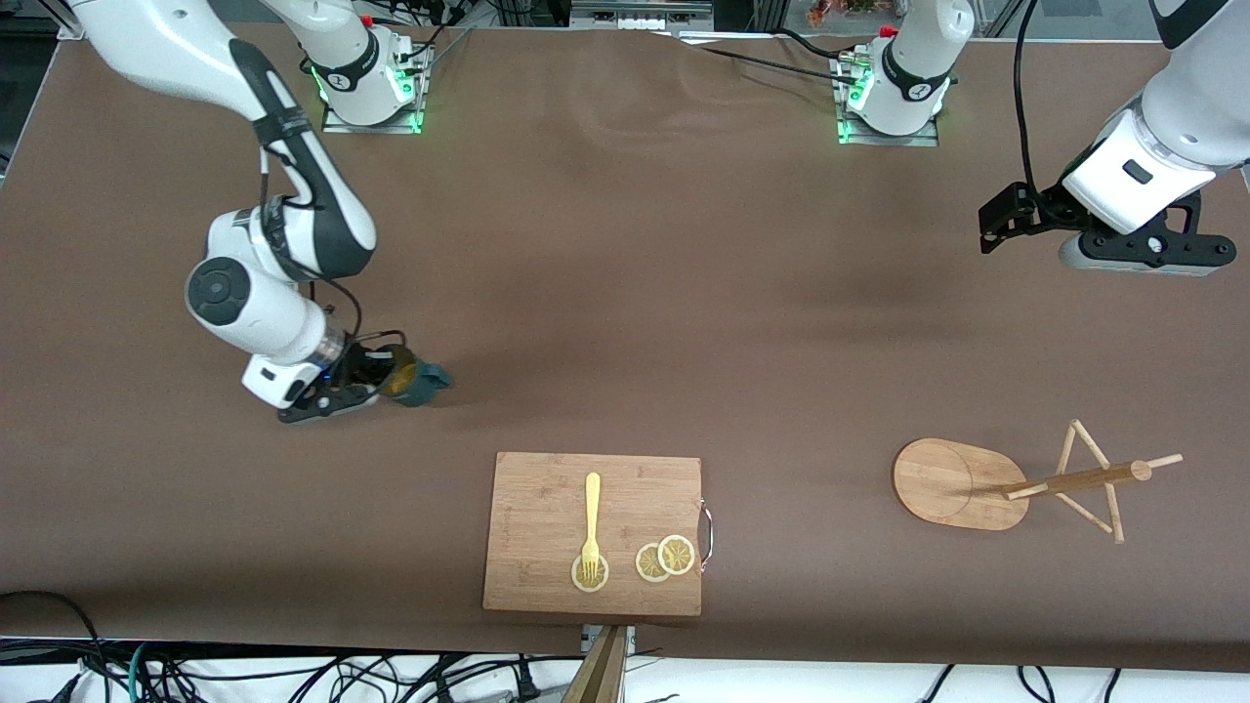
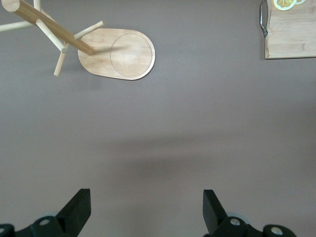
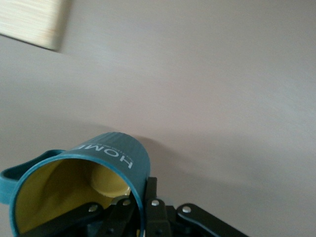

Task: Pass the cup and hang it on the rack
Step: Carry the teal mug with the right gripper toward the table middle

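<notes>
Right gripper [image 1: 376, 383] low over counter [image 1: 625, 293] toward right arm's end, fingers [image 3: 148, 197] clamped on cup [image 1: 415, 379] rim, cup tilted. Left gripper [image 1: 996, 223] waits, fingers [image 2: 76, 210] wide. Rack [image 1: 962, 483] upright near counter's camera-side edge, left arm's end.

The cup's [image 3: 79, 187] handle and rim run off the right wrist view.
</notes>
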`<state>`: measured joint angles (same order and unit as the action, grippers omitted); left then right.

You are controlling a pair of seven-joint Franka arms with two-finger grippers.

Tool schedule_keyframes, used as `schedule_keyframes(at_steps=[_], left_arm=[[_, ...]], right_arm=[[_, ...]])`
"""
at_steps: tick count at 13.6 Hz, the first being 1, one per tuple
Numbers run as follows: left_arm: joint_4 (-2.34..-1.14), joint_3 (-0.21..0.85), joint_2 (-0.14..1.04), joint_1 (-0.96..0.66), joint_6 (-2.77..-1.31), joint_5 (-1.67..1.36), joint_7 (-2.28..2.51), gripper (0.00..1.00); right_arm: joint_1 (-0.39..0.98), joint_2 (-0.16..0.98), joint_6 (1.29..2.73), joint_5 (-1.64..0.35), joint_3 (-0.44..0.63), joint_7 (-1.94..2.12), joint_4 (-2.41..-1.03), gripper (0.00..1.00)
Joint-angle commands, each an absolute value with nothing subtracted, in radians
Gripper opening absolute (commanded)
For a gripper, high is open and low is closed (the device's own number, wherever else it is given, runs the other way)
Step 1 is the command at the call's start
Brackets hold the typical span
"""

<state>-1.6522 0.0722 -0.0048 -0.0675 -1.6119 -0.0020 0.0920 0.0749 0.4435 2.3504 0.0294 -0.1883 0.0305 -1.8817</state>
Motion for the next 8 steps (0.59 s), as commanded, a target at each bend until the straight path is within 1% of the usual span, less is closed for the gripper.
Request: schedule_keyframes(at_steps=[1, 3, 6, 7, 8], left_arm=[[-1.658, 0.074, -0.017, -0.072, -1.614, 0.018, 0.103, 1.00], [-1.657, 0.074, -0.017, -0.074, -1.614, 0.018, 0.103, 1.00], [-1.657, 0.074, -0.017, -0.072, -1.614, 0.018, 0.103, 1.00], [-1.657, 0.074, -0.017, -0.072, -1.614, 0.020, 0.103, 1.00], [-1.657, 0.074, -0.017, -0.072, -1.614, 0.020, 0.103, 1.00]], right_arm=[[0.197, 0.460, 2.283, 0.031, -0.183, -0.088, -1.798, 0.00], [0.296, 0.514, 2.231, 0.031, -0.183, -0.211, -1.703, 0.00], [0.460, 0.641, 2.097, 0.063, -0.181, -0.407, -1.481, 0.00], [0.506, 0.685, 2.065, 0.066, -0.179, -0.475, -1.410, 0.00], [0.550, 0.722, 2.062, 0.066, -0.179, -0.524, -1.358, 0.00]])
